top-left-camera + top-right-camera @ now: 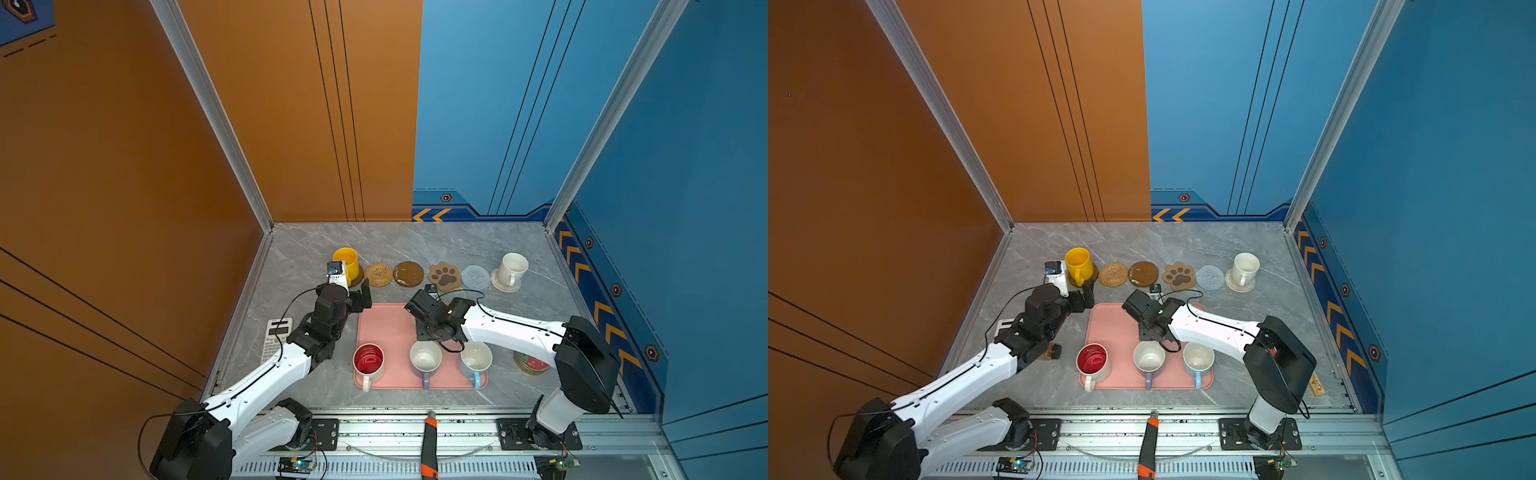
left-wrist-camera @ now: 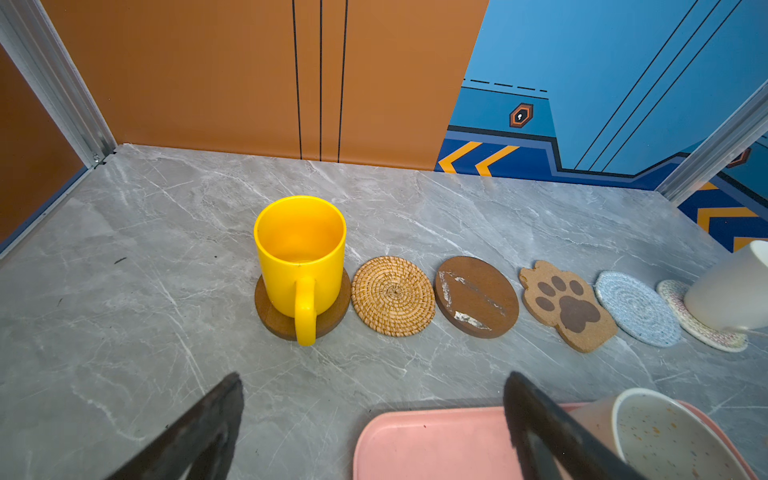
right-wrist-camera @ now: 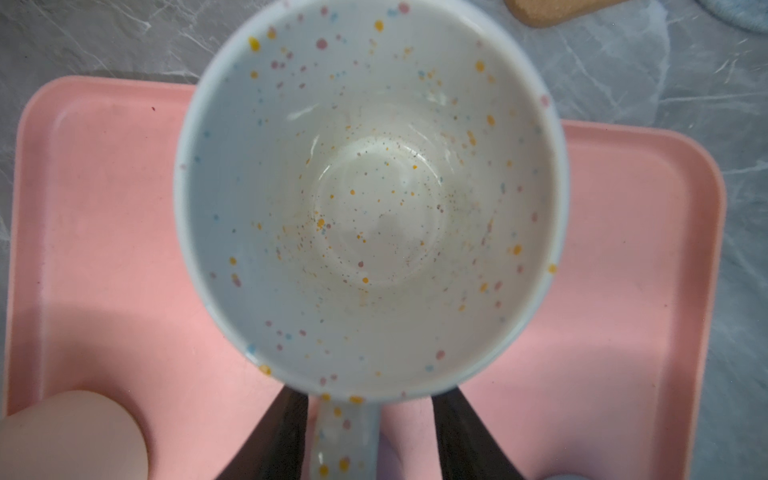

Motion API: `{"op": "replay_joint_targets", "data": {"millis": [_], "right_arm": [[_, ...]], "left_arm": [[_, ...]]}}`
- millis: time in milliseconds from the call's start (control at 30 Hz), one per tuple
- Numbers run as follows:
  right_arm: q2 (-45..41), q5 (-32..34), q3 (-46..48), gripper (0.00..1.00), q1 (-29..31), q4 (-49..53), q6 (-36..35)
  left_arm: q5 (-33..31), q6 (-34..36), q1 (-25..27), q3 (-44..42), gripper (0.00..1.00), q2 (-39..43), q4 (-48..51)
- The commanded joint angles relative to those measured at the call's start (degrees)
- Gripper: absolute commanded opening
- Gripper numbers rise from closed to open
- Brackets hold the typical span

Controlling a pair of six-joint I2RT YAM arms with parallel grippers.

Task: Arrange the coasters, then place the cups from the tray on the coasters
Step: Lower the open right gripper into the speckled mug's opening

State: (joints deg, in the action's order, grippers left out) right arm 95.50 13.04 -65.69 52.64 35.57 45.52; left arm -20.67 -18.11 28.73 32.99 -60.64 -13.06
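Observation:
Six coasters lie in a row at the back: a brown disc point(image 1: 356, 279) under the yellow cup point(image 1: 347, 262), tan rattan point(image 1: 378, 274), a second brown disc point(image 1: 408, 274), the paw point(image 1: 444, 276), grey-blue point(image 1: 475, 277), and cream woven point(image 1: 500, 282) under the cream-white cup point(image 1: 513, 268). The pink tray point(image 1: 386, 324) holds the red-inside cup point(image 1: 368, 360), the lilac cup point(image 1: 425, 357), the light blue cup point(image 1: 476, 358) and the speckled cup point(image 3: 365, 187). My right gripper point(image 3: 372, 395) straddles the speckled cup's handle, one finger against it, a gap at the other. My left gripper point(image 2: 374, 378) hangs open and empty near the tray's far left corner.
A calculator point(image 1: 276, 336) lies left of the tray under my left arm. A red-and-gold tin point(image 1: 532, 363) sits right of the tray, partly behind my right arm. An orange-and-black tool point(image 1: 430, 449) rests on the front rail. Walls close in the table's left, back and right.

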Motion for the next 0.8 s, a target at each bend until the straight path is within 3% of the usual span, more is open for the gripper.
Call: {"op": "replay_joint_targets", "data": {"millis": [0,767], "right_arm": [[1.17,-0.28,-1.66,0.46,-0.72,1.61,0.80],[4.25,0.19,-2.86,0.39,-3.20,0.98,-0.12]], "left_arm": [[1.07,-0.87,-0.75,-0.99,0.98,-0.34,-1.59],[1.52,-1.47,-1.58,-0.91,0.98,-1.41,-1.84]]}}
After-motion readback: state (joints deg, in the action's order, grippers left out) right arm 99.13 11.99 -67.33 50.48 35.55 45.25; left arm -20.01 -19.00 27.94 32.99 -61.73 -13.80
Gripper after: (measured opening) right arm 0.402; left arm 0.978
